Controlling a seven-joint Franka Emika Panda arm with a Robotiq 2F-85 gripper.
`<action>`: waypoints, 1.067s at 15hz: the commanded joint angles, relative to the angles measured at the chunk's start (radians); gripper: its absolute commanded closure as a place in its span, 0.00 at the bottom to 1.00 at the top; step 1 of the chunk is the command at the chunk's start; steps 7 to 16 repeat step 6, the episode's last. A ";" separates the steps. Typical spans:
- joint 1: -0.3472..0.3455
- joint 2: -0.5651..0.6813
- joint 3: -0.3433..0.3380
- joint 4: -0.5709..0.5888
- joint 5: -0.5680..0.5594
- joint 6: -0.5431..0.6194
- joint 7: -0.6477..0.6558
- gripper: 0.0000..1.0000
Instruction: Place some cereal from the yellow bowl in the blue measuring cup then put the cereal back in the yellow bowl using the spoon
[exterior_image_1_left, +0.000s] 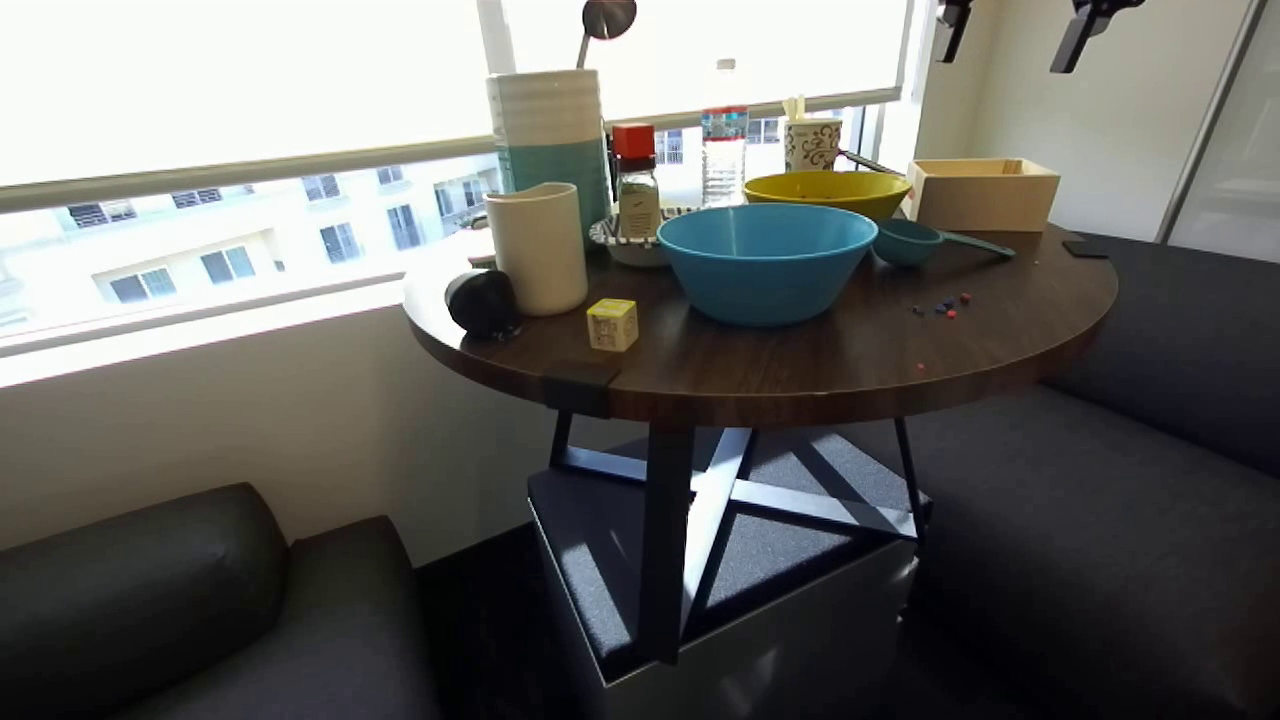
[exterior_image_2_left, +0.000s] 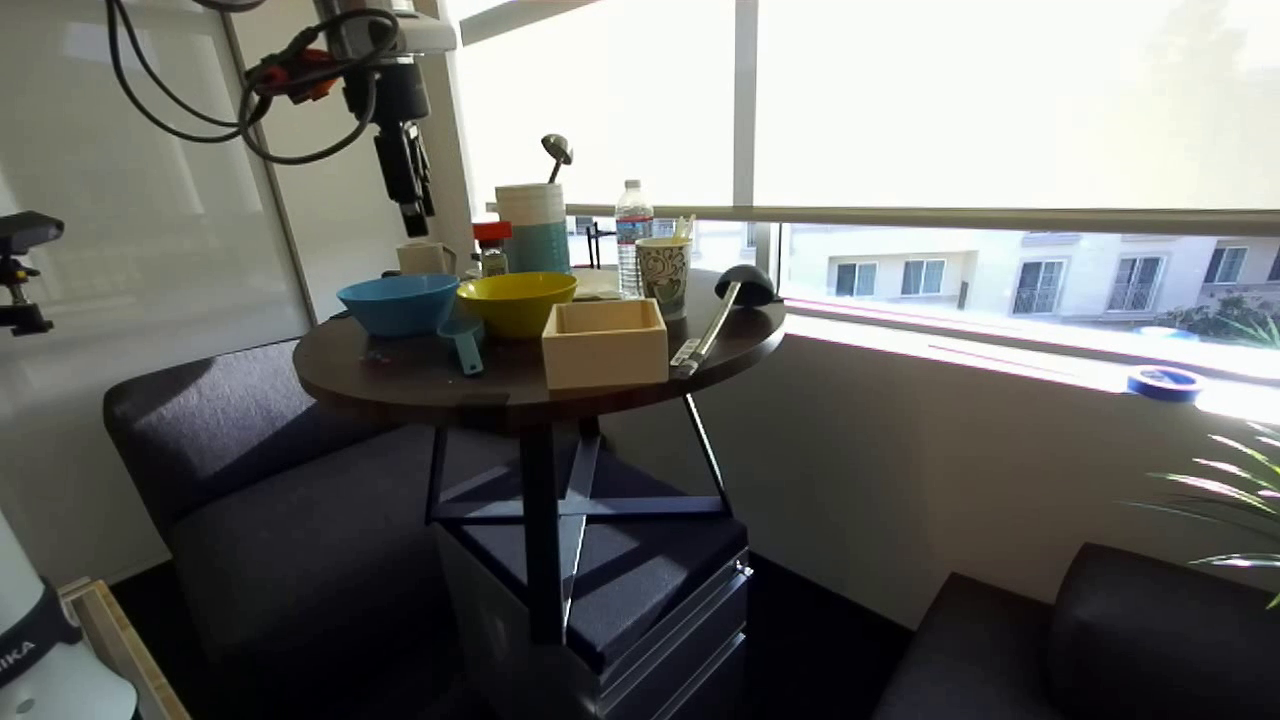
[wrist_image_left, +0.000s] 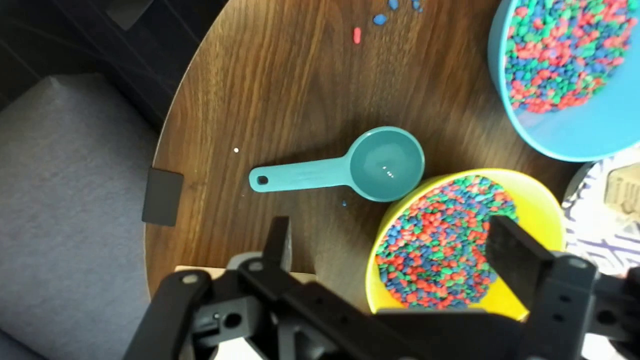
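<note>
The yellow bowl (wrist_image_left: 537, 220) is partly filled with red, green and blue cereal (wrist_image_left: 435, 245); it shows in both exterior views as well. Right beside its rim lies the blue measuring cup (wrist_image_left: 387, 155), with no cereal inside and its flat handle towards the table edge. My gripper (wrist_image_left: 390, 220) is high above the table and open, nothing between its fingers; from the wrist it looks down over the bowl. In an exterior view only the fingertips (exterior_image_1_left: 1062, 60) show at the top. Which thing is the spoon I cannot tell: one ladle (exterior_image_2_left: 742, 287) lies at the table's edge.
A large blue bowl (wrist_image_left: 590, 125) holds similar bits beside the yellow one. Near the cup stands a wooden box (exterior_image_2_left: 605, 350). Behind are a paper cup (exterior_image_2_left: 663, 270), a tall water bottle (exterior_image_2_left: 630, 240) and a crock (exterior_image_1_left: 550, 120) with another ladle. Loose bits lie on the wood.
</note>
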 joint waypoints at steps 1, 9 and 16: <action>0.022 -0.038 0.020 -0.020 -0.007 0.005 -0.155 0.00; 0.009 -0.014 0.028 -0.001 0.005 -0.002 -0.144 0.00; 0.009 -0.014 0.028 -0.001 0.005 -0.002 -0.144 0.00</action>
